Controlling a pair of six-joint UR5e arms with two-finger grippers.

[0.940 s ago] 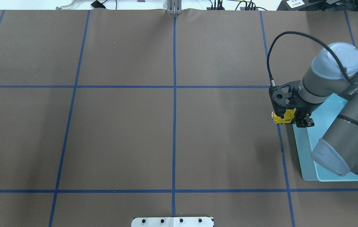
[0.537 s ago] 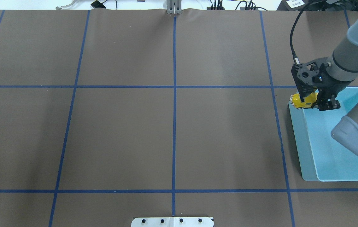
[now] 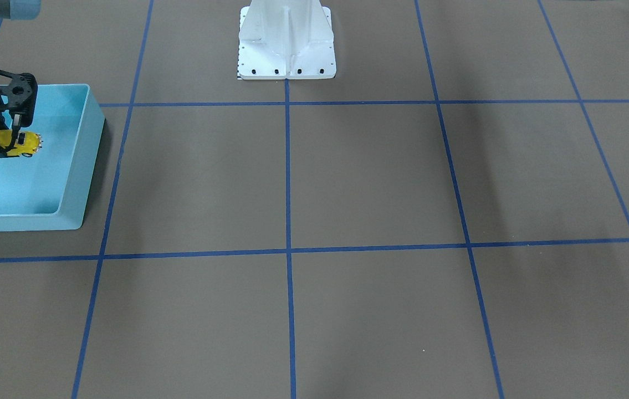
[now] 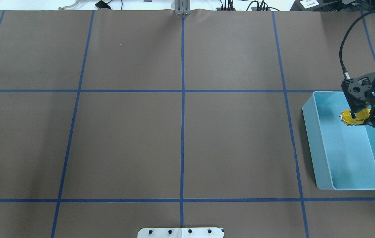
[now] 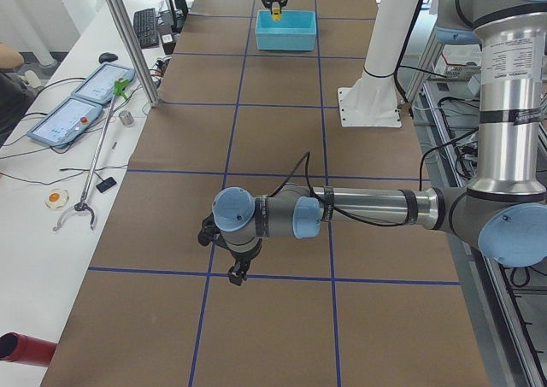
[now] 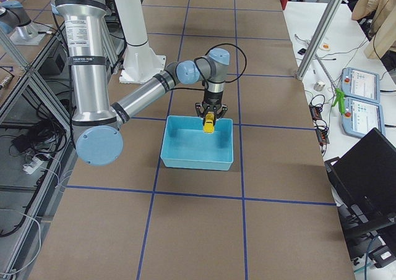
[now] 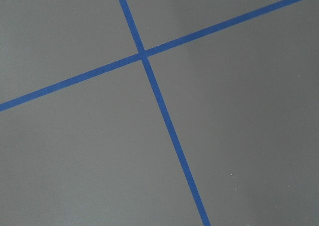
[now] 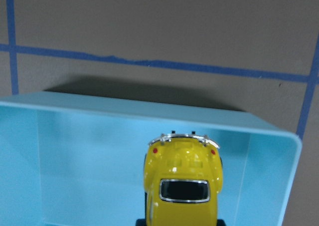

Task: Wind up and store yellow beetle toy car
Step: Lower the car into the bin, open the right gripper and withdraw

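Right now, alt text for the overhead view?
The right gripper, jaws shut on the yellow beetle toy car, holds it over the light-blue bin at the right edge of a brown table gridded with blue tape.

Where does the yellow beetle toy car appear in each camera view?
Front-facing: yellow beetle toy car at far left, over the light-blue bin.
Overhead: car at far right, middle height.
Exterior left: car tiny, top centre.
Exterior right: car at centre.
Left wrist: not in it.
Right wrist: car at bottom centre.
Shared landmark: the bin under it.
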